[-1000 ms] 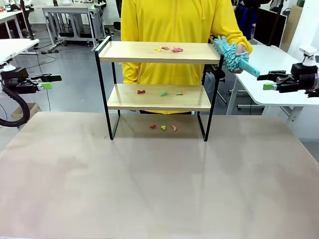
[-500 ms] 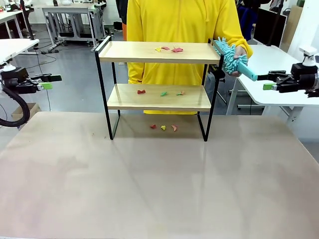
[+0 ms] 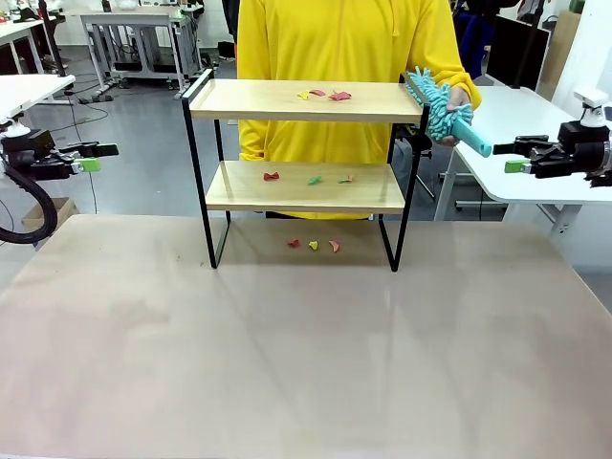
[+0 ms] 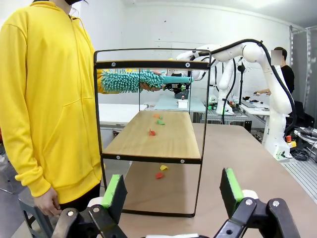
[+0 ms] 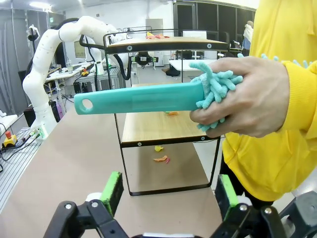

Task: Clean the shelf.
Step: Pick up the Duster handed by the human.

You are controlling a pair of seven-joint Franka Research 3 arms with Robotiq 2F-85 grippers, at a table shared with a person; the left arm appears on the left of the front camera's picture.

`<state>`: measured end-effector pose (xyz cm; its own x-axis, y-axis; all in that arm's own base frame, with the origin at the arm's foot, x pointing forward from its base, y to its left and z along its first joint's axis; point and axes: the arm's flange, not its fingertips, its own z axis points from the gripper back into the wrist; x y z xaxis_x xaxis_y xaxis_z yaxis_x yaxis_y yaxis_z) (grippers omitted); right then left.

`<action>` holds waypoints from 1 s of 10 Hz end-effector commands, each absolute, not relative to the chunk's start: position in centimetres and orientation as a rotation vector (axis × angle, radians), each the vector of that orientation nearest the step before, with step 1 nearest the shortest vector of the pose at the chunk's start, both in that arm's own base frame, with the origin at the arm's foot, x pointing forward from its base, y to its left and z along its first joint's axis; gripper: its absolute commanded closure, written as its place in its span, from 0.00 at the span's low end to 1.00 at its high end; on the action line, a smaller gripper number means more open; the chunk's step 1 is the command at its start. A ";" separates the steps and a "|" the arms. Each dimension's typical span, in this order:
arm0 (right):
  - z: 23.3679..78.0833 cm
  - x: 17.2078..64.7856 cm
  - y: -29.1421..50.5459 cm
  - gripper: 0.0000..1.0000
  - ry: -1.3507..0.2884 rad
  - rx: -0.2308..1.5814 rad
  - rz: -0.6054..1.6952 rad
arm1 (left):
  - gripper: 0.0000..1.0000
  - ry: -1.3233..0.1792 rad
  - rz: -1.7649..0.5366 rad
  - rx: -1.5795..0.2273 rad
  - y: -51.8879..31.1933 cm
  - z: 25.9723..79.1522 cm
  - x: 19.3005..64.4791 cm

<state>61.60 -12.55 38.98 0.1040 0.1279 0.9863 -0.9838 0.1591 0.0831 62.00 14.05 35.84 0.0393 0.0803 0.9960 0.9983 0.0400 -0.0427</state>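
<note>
Shelf (image 3: 296, 100) stood far-middle on bench (image 3: 287, 363), coloured scraps (image 3: 325, 95) on both boards. Person's hand (image 3: 459, 98) offered duster (image 5: 138, 97) handle-first. Right gripper (image 3: 507, 157) and left gripper (image 3: 103, 156): jaws wide, empty. Risk: handle lay crosswise, and a skewed grab could drop it

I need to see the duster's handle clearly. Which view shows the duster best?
Right wrist view: the duster is close, its handle bare, a hand around the fluffy head. Front and left wrist views show it small, by the shelf.
</note>
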 end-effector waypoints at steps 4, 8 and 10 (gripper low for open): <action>39.0 61.6 -12.6 0.00 -1.111 1.042 1.090 | 0.00 -1.257 -1.119 -1.255 14.1 36.0 62.1; 52.4 58.9 -11.9 0.00 -0.806 0.644 0.902 | 0.00 -1.257 -1.119 -1.255 14.1 36.0 62.1; 58.5 57.1 -8.9 0.00 -0.696 0.446 0.806 | 0.00 -1.257 -1.119 -1.255 14.1 36.0 62.1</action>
